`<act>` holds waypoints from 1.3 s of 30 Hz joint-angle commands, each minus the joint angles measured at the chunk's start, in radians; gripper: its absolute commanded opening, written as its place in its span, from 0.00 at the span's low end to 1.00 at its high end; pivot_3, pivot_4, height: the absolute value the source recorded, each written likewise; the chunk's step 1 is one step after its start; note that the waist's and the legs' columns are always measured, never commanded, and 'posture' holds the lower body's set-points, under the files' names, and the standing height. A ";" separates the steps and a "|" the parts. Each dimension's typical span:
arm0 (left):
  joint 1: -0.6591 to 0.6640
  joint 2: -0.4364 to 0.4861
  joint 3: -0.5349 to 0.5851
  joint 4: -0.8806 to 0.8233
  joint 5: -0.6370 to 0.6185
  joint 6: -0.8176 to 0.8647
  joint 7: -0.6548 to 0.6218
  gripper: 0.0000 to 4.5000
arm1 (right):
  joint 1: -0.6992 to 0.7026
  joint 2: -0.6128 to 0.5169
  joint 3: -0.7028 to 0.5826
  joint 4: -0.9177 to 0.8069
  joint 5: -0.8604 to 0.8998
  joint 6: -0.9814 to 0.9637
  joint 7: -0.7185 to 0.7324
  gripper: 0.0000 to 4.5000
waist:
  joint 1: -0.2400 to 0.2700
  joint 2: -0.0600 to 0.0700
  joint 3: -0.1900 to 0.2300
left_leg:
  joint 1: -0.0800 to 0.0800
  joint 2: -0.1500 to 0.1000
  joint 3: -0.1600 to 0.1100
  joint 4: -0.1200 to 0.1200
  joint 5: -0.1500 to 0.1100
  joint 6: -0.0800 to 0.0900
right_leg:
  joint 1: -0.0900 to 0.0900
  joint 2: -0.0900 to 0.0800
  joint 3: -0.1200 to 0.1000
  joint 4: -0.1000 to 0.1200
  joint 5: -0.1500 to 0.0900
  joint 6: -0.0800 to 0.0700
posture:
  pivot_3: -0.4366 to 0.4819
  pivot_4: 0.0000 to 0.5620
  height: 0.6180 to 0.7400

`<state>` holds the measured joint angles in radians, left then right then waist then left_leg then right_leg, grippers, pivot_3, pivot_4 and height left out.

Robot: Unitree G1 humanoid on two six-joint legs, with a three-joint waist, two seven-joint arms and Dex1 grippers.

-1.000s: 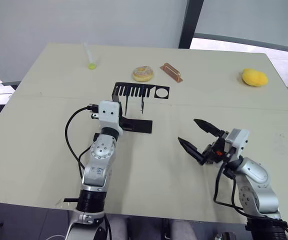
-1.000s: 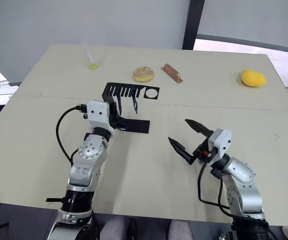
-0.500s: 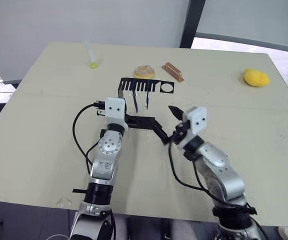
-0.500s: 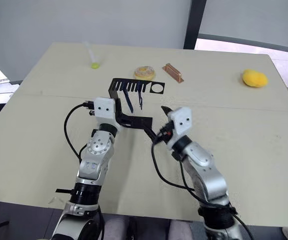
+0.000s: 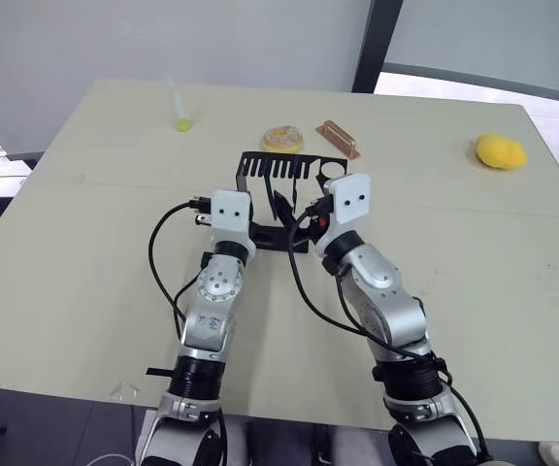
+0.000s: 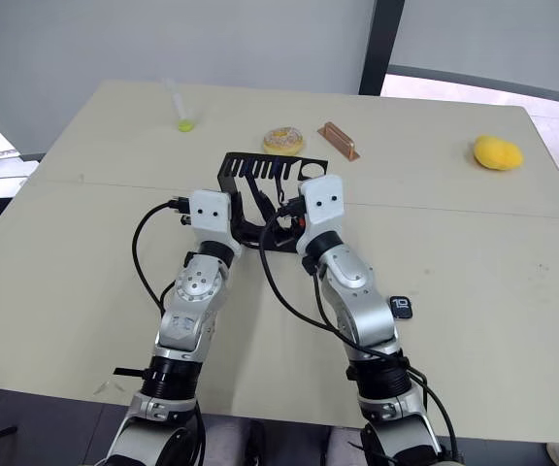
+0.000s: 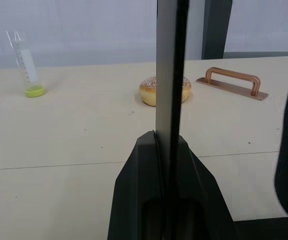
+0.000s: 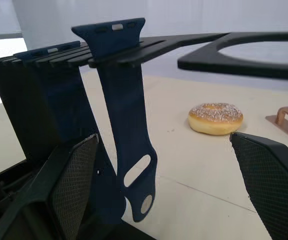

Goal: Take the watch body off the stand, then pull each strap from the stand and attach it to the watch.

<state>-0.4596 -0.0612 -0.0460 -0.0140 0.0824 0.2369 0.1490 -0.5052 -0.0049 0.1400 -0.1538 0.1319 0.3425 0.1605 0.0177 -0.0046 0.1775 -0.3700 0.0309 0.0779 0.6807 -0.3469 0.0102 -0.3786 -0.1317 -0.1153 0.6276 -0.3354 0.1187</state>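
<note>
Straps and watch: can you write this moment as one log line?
left tool: shut on stand | right tool: open, around strap | both straps on stand | watch: on table, off stand

You had one stand [image 6: 260, 167] on the surface [image 6: 85, 252], with two dark blue straps [image 8: 126, 145] hanging from its slotted top plate, one between the right arm's spread fingers [image 8: 74, 185]. One watch body [image 6: 401, 307] lay flat behind those fingers, near the right arm. Beyond the fingers you had one sprinkled doughnut [image 6: 282, 141], one copper-coloured handle [image 6: 339, 142], one clear tube with a green cap [image 6: 180, 107], and one yellow lump [image 6: 498, 152]. Two grippers were at the stand: the left gripper [image 7: 166, 150] and the right gripper [image 8: 169, 190].
</note>
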 commanded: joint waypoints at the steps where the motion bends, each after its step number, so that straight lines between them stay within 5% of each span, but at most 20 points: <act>1: 0.001 -0.008 -0.006 -0.026 0.005 -0.006 -0.001 0.00 | -0.011 0.010 -0.014 -0.023 -0.009 -0.037 -0.011 0.94 | 0.000 0.000 0.000 | 0.000 0.000 0.000 0.000 0.000 0.000 | 0.000 0.000 0.000 0.000 0.000 0.000 | 0.48 0.27 1.00; 4: 0.001 -0.007 -0.006 -0.027 0.005 -0.003 -0.001 0.00 | -0.009 0.015 -0.013 -0.020 -0.009 -0.047 -0.009 0.70 | -0.001 0.000 0.000 | 0.000 0.000 0.000 0.000 0.000 0.000 | 0.000 0.000 0.000 0.000 0.000 0.000 | 0.48 0.27 1.00; 10: 0.001 -0.005 -0.008 -0.031 0.007 0.003 -0.005 0.00 | -0.004 0.029 -0.002 -0.025 -0.010 -0.047 0.000 0.04 | -0.003 0.000 0.000 | 0.000 0.000 0.000 0.000 0.000 0.000 | 0.000 0.000 0.000 0.000 0.000 0.000 | 0.48 0.27 1.00; 39: -0.010 0.004 -0.008 -0.030 0.017 0.027 -0.012 0.00 | 0.090 -0.103 0.078 -0.162 -0.074 -0.165 0.122 0.02 | -0.001 0.000 0.000 | 0.000 0.000 -0.002 0.000 0.000 0.000 | 0.001 0.000 -0.002 -0.001 0.000 0.000 | 0.48 0.27 1.00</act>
<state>-0.4625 -0.0561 -0.0478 -0.0249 0.0905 0.2604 0.1396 -0.4206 -0.1043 0.2212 -0.2524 0.0398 0.1988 0.2536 0.0167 -0.0046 0.1775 -0.3704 0.0309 0.0758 0.6806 -0.3469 0.0101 -0.3775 -0.1317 -0.1170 0.6266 -0.3355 0.1187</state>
